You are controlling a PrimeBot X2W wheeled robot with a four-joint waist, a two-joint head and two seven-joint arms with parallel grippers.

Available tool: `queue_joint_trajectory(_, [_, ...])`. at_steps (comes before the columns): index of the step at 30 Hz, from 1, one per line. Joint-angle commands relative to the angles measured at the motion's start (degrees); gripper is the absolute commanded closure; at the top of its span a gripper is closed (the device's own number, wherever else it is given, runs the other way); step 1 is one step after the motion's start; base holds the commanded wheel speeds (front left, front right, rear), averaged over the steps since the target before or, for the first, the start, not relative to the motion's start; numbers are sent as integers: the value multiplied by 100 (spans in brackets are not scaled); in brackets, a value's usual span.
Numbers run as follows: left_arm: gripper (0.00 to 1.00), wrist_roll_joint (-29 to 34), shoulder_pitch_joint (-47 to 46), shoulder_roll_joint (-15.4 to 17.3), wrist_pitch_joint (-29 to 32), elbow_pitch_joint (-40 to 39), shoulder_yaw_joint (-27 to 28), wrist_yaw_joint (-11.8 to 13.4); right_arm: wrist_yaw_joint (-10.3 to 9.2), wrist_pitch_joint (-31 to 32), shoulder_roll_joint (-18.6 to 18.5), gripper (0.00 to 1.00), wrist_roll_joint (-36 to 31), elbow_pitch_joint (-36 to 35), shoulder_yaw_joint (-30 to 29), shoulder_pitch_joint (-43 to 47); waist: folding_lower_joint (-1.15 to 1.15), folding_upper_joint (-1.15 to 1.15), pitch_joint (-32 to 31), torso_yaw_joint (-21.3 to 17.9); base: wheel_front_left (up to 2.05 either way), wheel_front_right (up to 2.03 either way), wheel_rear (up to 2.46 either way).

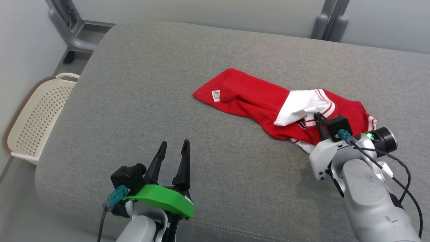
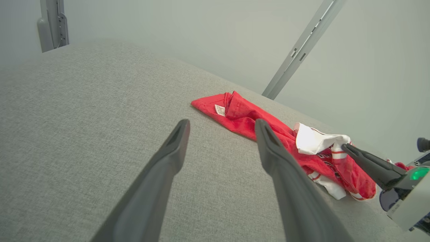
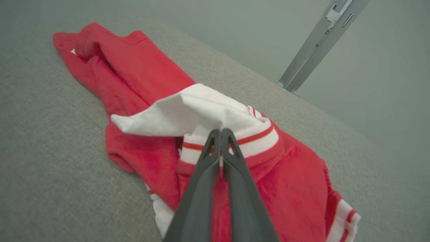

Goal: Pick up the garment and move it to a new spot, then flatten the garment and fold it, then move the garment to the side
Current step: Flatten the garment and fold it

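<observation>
Left tool (image 1: 174, 142), 7 o'clock in the head view: two long black tapered fingers, a bright green bracket (image 1: 161, 199) and a black left camera block (image 1: 129, 176) with a teal left connector (image 1: 116, 198).

Right tool (image 1: 318, 117), 4 o'clock: black fingers, a black right camera block (image 1: 338, 125), a teal right connector (image 1: 344, 135), a lit green indicator (image 1: 369, 135) and a black cylindrical housing (image 1: 386, 138).

Right forearm (image 1: 373, 201): pale grey and speckled. Thin black cables (image 1: 404, 176) run beside it.

Big grey fabric cushion (image 1: 161, 77) spreads across the middle, and off its left edge a cream perforated basket (image 1: 33, 121) sits on the floor, grey metal frame legs (image 1: 69, 33) beyond the far corners
</observation>
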Motion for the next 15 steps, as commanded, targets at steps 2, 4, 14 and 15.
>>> queue_joint_trajectory(2, [0, 52, 84, 31, -17, -28, 41, 34, -8, -43, -29, 100, -189, -161, -6, 38, 0, 0, -28, -162, 0, 0, 0])
queue_joint_trajectory(4, [0, 65, 103, 36, -17, -46, 44, 41, -8, -57, -28, 100, -385, -338, 12, 83, 0, 0, -36, -265, 0, 0, 0])
queue_joint_trajectory(14, [0, 112, 208, 69, -17, -124, 110, 76, -8, -67, -492, 100, -399, -1323, 1412, 811, 0, 0, -71, -778, 0, 0, 0])
queue_joint_trajectory(15, [0, 118, 211, 73, -17, -137, 126, 82, -8, -68, -583, 100, -295, -1455, 1587, 923, 0, 0, -71, -840, 0, 0, 0])
